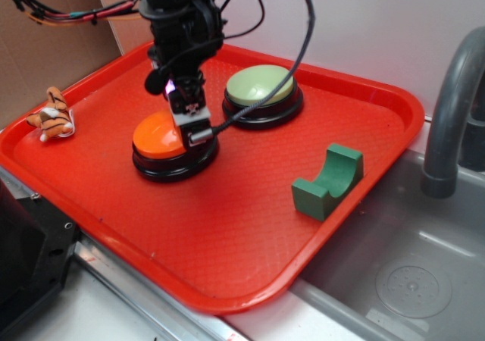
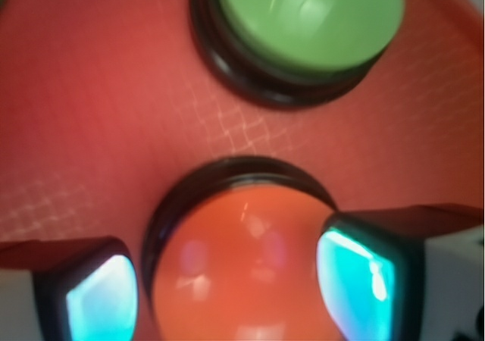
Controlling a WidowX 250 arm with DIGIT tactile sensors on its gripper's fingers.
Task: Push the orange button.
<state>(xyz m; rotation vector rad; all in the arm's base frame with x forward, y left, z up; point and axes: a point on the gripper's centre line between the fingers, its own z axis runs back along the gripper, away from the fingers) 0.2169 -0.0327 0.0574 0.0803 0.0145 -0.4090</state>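
Orange button: one present, on the red tray, left of centre, on a black base. Green button: one, same shape, set behind and to the right, apart from it. One dark green arch block lies nearer the tray's right edge; one small striped tiger toy lies at its left rim. Tool: one, fingers spread wide, straddling the orange dome at close range; contact cannot be confirmed. No legible writing or brand marks.

Orange button, pale green button, red tray, dark green block.
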